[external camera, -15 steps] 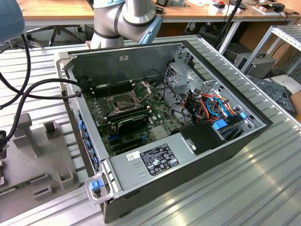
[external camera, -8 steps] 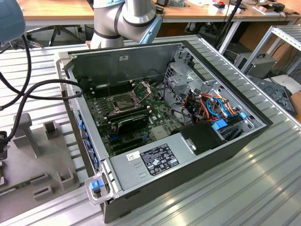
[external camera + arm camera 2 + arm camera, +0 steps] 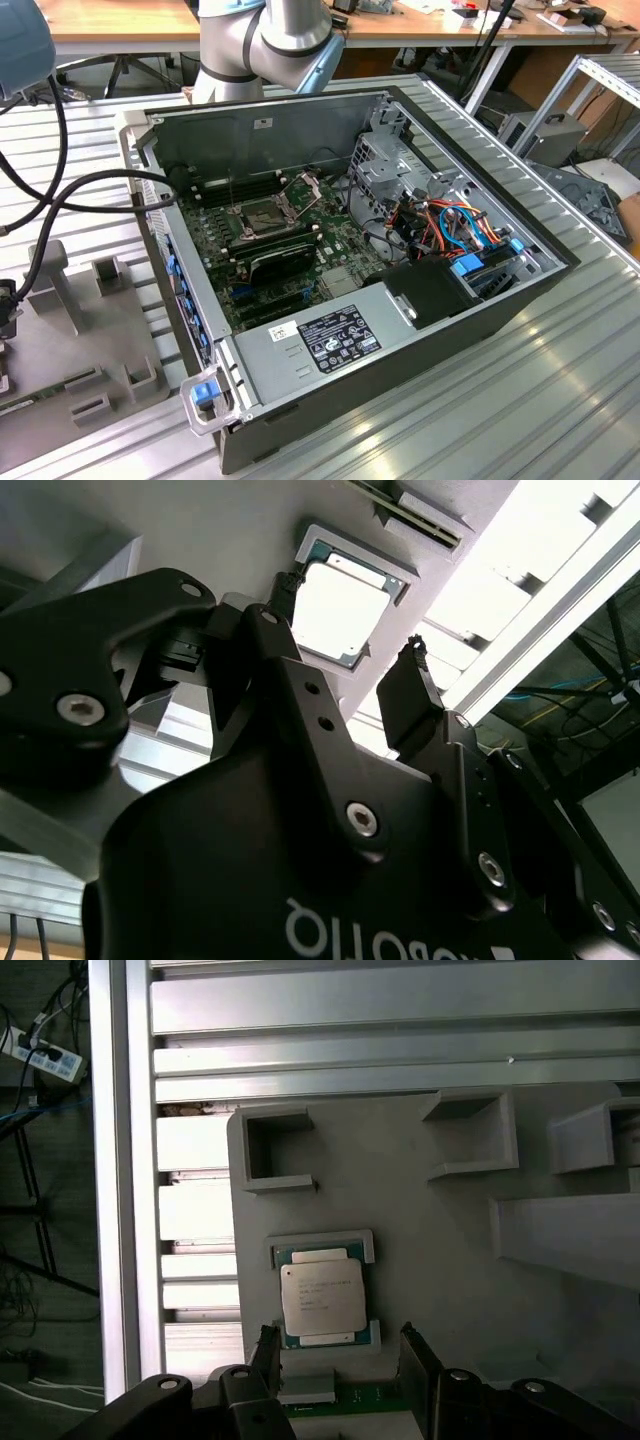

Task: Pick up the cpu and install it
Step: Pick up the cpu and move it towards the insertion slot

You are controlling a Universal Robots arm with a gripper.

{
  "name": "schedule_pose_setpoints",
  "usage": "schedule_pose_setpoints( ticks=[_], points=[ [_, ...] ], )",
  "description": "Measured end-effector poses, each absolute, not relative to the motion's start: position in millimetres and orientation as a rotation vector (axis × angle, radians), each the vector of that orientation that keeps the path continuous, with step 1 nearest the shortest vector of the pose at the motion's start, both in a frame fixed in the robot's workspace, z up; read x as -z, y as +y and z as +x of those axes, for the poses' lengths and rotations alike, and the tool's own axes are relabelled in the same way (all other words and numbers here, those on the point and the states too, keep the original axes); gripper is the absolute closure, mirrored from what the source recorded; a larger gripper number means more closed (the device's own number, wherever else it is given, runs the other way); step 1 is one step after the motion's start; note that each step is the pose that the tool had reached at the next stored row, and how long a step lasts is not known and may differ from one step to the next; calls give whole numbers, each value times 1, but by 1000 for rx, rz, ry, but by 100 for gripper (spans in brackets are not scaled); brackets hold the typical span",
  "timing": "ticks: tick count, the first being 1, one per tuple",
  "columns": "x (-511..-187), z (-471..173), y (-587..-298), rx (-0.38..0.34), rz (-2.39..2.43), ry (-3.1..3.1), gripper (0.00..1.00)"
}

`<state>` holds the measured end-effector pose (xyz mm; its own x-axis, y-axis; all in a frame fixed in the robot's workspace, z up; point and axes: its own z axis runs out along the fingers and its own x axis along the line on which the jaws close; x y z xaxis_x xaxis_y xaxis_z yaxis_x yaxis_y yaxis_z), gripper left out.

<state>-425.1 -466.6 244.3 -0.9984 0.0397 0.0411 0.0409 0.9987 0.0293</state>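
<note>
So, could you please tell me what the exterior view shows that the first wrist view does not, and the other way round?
Exterior view: the open computer case with its green motherboard, the dark socket on it, and the arm beyond the case.

First wrist view: the cpu lying flat in its holder, with the open tool near it, holding nothing.

Both: the grey fixture plate with raised brackets, resting on the ribbed aluminium table.
</note>
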Motion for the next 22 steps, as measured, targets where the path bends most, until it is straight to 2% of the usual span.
schedule_pose_setpoints(
  ticks=[22],
  points=[
    [-241,-423,-468,47,-63,-3100,40]
  ],
)
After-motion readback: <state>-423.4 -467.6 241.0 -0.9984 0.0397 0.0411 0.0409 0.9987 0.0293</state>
